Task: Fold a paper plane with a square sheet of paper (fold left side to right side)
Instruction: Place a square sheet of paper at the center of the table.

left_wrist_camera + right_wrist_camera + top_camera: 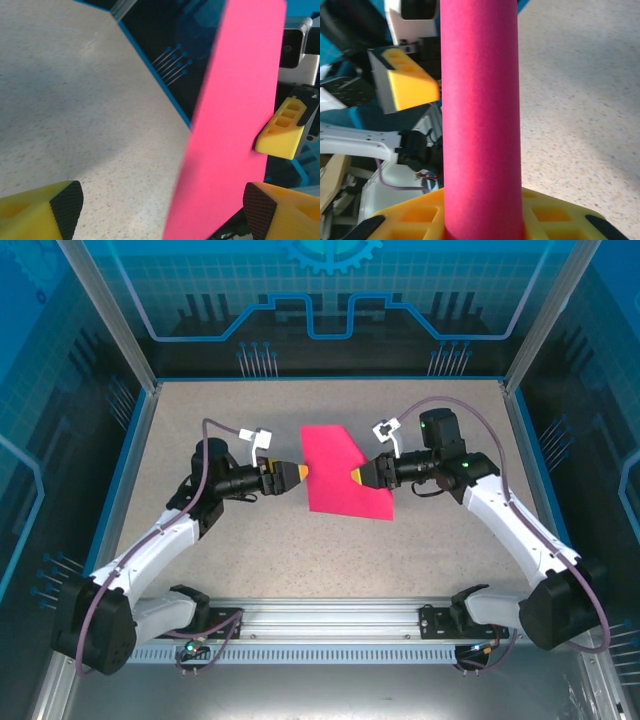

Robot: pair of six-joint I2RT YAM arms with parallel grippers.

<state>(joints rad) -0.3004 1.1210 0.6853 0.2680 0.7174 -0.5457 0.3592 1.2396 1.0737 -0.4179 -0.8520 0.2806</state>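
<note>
Near, lower part of top view: speckled grey table [250, 550], both arms reaching inward over it.
Mid-frame left: left gripper [300, 472] released, yellow jaws spread wide either side of sheet's left edge, not pinching.
Mid-frame right: right gripper [358, 475] clenched on thin magenta-pink square sheet of paper [335, 470].
Sheet at frame centre, held lifted and tilted off table between both claws, likely so left side can swing over to right.
Crease apparently not yet pressed flat.
</note>
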